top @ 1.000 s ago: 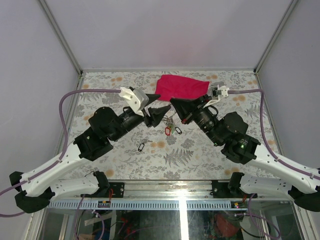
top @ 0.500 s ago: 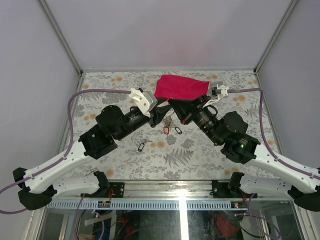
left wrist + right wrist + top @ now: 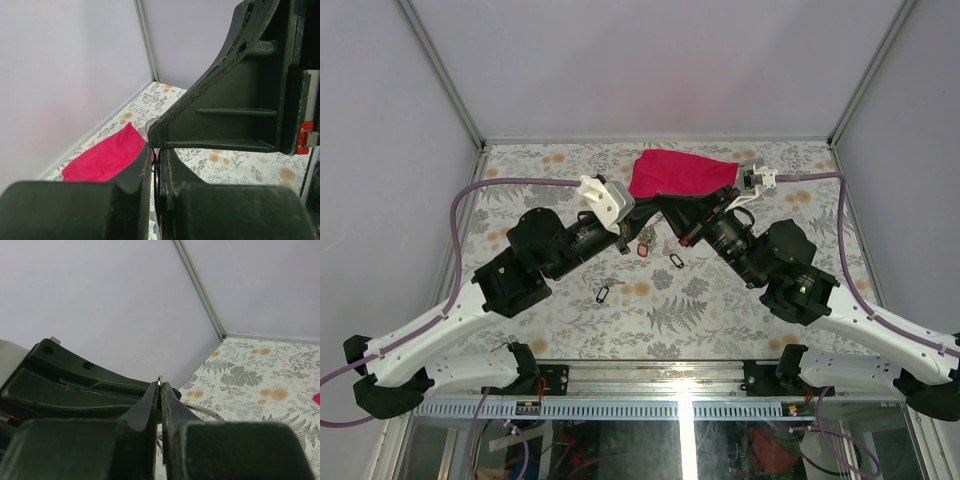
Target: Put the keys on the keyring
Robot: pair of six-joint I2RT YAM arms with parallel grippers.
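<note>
My left gripper (image 3: 639, 223) and right gripper (image 3: 664, 211) meet tip to tip just in front of the red cloth (image 3: 680, 172). In the left wrist view the left gripper (image 3: 154, 151) is shut on a thin wire, the keyring (image 3: 149, 125), whose arc shows above its tips. In the right wrist view the right gripper (image 3: 159, 386) is shut on the keyring too, and the ring's wire (image 3: 206, 412) curves out beside it. A red-tagged key (image 3: 643, 247) hangs below the tips. A black-tagged key (image 3: 676, 260) and another (image 3: 603, 294) lie on the table.
The table has a floral cover (image 3: 720, 310) and grey walls on three sides. The red cloth lies close behind both grippers, also seen in the left wrist view (image 3: 107, 157). Purple cables (image 3: 500, 183) arc over each arm.
Both grippers have moved a little toward the back, still tip to tip. The red-tagged key has moved up and left with them, away from the black-tagged key on the table.
</note>
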